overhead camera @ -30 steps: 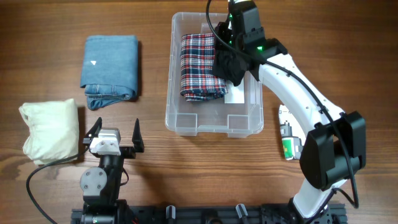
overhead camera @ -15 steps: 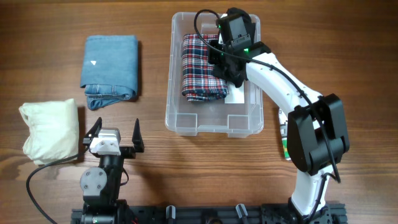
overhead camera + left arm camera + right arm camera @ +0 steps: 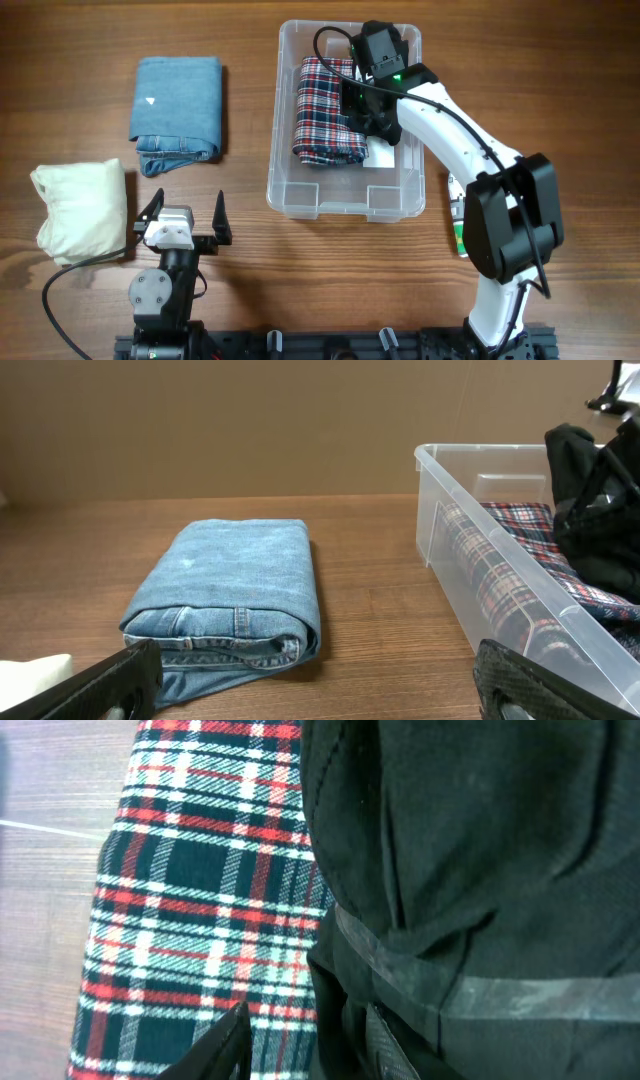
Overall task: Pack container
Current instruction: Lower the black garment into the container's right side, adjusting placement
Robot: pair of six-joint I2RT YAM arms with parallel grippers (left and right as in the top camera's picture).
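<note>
Clear container sits on the wooden table, right of centre and toward the far side, long axis running away from the robot. Inside, a folded plaid garment in red, navy and white lies against the left wall, filling the far two-thirds of that side. The near end of the floor is bare. A white label shows through the floor just right of the plaid. The right gripper hangs over the bin's right half, and the right wrist view shows its fingers part open at a black garment. That cloth bunches beside the plaid and overlaps its right edge; whether it touches the floor cannot be told. The left gripper sits at the near edge of the table with its jaws spread wide and nothing between them. Outside the bin, well to its left, is a folded denim garment. A cream bundle sits nearer and further left. A small green-and-white item lies right of the bin, partly hidden by the arm and not identifiable.
</note>
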